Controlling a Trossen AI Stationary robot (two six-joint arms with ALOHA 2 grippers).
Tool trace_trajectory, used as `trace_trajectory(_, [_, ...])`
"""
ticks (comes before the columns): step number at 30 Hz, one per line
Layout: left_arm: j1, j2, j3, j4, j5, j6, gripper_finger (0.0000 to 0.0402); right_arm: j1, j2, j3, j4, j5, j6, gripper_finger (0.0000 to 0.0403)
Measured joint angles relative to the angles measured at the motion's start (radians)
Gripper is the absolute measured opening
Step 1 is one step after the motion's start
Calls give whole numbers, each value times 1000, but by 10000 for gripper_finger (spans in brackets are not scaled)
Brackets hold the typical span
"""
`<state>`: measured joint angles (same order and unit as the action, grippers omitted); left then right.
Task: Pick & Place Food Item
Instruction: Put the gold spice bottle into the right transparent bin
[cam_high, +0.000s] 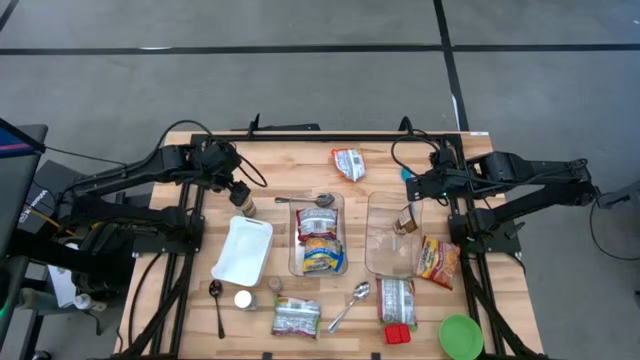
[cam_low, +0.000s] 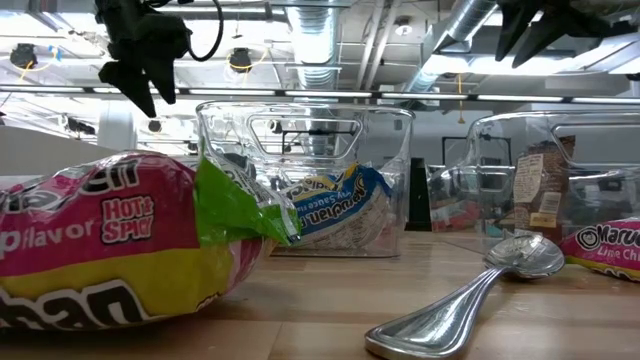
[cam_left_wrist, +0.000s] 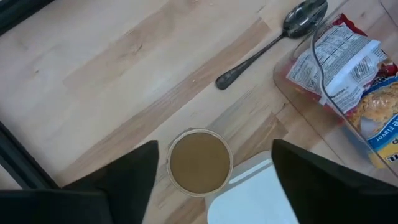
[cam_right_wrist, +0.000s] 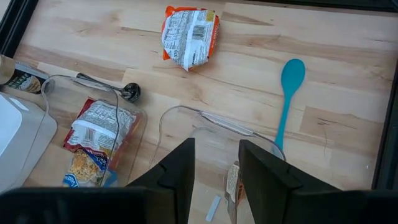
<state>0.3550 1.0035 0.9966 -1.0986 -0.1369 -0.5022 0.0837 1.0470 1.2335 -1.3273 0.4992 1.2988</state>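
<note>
A small jar with a brown top (cam_left_wrist: 199, 162) stands upright on the wooden table, beside the far corner of a white tray (cam_high: 243, 250). My left gripper (cam_left_wrist: 214, 146) hangs open above it, pointing steeply down, one finger on either side of the jar and clear of it. My right gripper (cam_right_wrist: 216, 146) hovers open over the far end of the right clear bin (cam_high: 393, 235); a small brown packet (cam_high: 405, 222) lies in that bin. The middle clear bin (cam_high: 318, 235) holds noodle packets (cam_left_wrist: 348, 62).
A metal spoon (cam_left_wrist: 273, 43) lies by the middle bin's far end, a teal spoon (cam_right_wrist: 289, 93) by the right bin. An orange packet (cam_right_wrist: 188, 35) lies at the far side. More packets, spoons and a green bowl (cam_high: 461, 335) crowd the near edge.
</note>
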Motion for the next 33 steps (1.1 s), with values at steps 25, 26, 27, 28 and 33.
trace_trajectory(25, [0,144,0,-16,-49,-28,359,0,0,0,0,-1,0,119])
trace_trajectory(26, [0,149,0,-16,-49,-28,359,0,0,0,0,-1,0,119])
trace_trajectory(27, [0,153,0,-16,-49,-29,359,0,0,0,0,-1,0,119])
trace_trajectory(28, [0,158,0,-17,-46,-30,359,0,0,0,0,-1,0,119])
trace_trajectory(33, [0,163,-37,0,-4,-38,358,0,0,0,0,-1,0,119])
